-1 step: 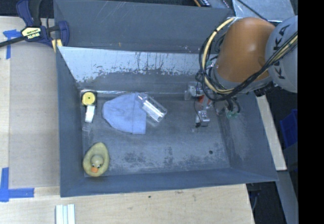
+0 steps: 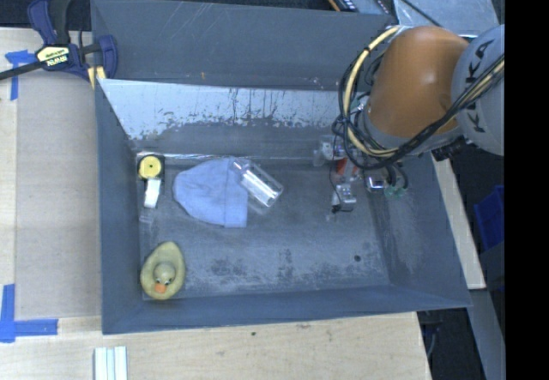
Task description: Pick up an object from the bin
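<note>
My gripper (image 2: 341, 196) hangs low over the bare floor at the right side of the bin, under the orange cover, with nothing seen between its fingers. The nearest thing is a clear plastic cup (image 2: 257, 183) lying on its side to the gripper's left, resting against a light blue cloth (image 2: 212, 191).
At the left wall lies a small white piece with a yellow round cap (image 2: 151, 177). A yellow rubber duck (image 2: 163, 270) sits in the front left corner. The arm and its cables fill the upper right.
</note>
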You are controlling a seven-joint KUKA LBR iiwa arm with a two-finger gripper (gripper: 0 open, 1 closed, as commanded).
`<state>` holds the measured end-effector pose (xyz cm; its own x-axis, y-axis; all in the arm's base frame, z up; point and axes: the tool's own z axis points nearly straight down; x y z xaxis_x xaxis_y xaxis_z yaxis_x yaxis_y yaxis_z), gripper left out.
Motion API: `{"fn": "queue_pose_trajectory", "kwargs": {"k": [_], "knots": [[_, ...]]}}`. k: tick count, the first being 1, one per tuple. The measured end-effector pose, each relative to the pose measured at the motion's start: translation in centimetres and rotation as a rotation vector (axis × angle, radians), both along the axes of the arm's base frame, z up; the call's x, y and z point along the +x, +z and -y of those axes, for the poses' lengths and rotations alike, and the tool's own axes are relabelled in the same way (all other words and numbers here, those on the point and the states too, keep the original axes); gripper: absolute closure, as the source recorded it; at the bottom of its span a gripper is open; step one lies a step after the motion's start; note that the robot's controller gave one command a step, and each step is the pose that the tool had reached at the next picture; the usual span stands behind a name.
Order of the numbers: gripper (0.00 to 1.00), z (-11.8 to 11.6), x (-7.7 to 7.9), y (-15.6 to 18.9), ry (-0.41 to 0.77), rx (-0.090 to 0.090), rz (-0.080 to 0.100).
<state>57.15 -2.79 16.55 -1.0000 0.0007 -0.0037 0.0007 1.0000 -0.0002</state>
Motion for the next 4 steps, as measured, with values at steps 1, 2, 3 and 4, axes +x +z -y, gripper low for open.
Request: {"fn": "queue_pose_trajectory", "kwargs": {"k": [1, 2, 3, 4], "knots": [[0.0, -0.2, 0.0, -0.1, -0.003, -0.001, 0.0], [0.0, -0.6, 1.1, 5.0, 0.015, 0.002, 0.0], [0.0, -3.0, 4.1, -0.7, -0.084, 0.0, 0.009], [0.0, -5.8, 1.9, -5.6, -0.028, 0.003, -0.002]]}}
